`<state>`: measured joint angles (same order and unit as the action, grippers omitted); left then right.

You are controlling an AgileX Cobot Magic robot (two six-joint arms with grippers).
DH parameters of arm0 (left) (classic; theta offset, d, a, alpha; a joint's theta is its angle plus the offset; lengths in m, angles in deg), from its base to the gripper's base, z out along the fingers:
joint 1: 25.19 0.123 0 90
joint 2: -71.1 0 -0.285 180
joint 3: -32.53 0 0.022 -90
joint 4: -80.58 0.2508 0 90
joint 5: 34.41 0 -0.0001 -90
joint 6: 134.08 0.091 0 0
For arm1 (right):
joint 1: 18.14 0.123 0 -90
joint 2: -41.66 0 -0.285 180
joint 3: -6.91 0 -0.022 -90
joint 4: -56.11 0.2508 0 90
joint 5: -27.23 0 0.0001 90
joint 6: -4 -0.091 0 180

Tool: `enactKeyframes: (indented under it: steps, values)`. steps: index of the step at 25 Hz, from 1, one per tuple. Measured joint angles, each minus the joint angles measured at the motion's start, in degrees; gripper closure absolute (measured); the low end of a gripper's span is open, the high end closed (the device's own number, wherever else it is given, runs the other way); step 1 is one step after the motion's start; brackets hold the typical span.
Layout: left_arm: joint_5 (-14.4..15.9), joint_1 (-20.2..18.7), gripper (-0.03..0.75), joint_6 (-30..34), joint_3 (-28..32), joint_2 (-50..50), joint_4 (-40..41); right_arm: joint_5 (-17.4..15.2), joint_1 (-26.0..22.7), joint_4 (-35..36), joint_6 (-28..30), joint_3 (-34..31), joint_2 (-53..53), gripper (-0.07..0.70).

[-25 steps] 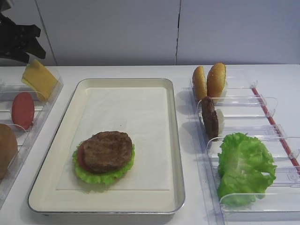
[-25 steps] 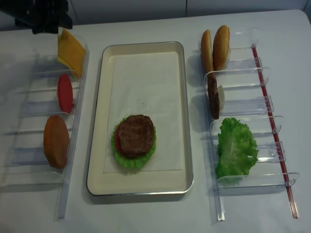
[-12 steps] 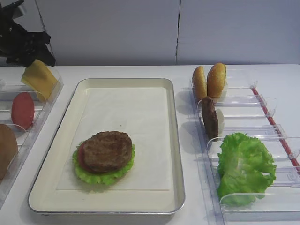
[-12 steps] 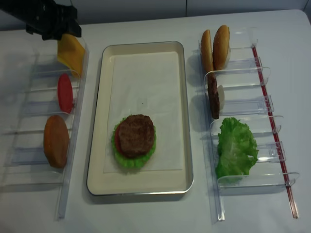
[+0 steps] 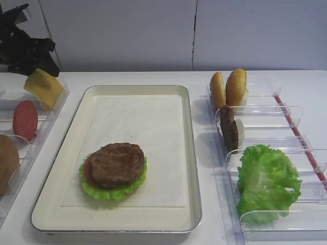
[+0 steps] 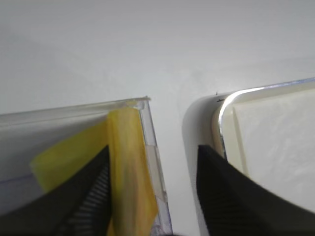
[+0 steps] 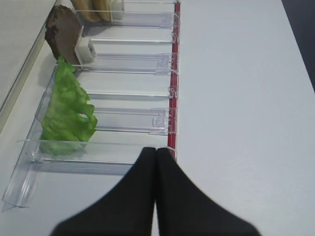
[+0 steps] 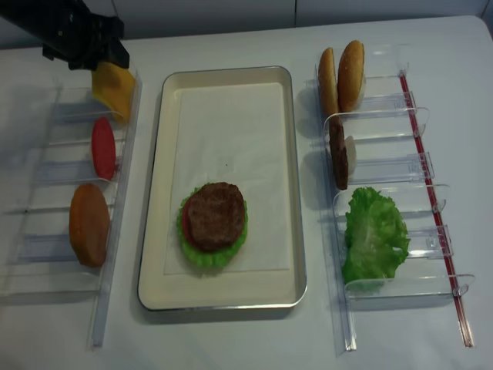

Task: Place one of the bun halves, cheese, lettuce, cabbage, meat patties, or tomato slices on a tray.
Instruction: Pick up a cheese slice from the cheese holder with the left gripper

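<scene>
The black left gripper [image 6: 147,191] hangs with its fingers apart, astride the upper edge of the thin yellow-orange cheese slice [image 6: 125,167], which leans in the end compartment of a clear plastic bin [image 8: 77,177]. The inner finger sits between that bin's wall and the large cream metal tray [image 5: 190,153]. The right gripper [image 7: 156,162] is pressed together, empty, above the white tabletop [image 7: 236,98] beside the frilly green lettuce leaf [image 7: 64,115].

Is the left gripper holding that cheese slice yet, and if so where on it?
Not yet. The left gripper straddles the upper edge of the cheese, fingers still apart; the right gripper is shut and empty.
</scene>
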<state>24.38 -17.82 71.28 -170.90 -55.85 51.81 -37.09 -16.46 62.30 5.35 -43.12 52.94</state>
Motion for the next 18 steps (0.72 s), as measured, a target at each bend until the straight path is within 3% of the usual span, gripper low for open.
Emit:
enactKeyframes:
  steps: [6,8,11,18]
  values:
    - [0.4,0.0,0.424,0.0,0.0,0.0,0.1,-0.1,0.0,0.0,0.0,0.0,0.0,0.612]
    - [0.5,0.0,0.505,-1.0,0.0,0.0,0.2,-0.1,0.0,0.0,0.0,0.0,0.0,0.612]
    - [0.5,0.0,0.688,-3.1,0.0,0.0,1.5,-0.1,0.0,0.0,0.0,0.0,0.0,0.612]
    - [1.5,0.0,0.701,-5.5,-1.7,0.0,2.3,-0.1,0.0,0.0,0.0,0.0,0.0,0.612]
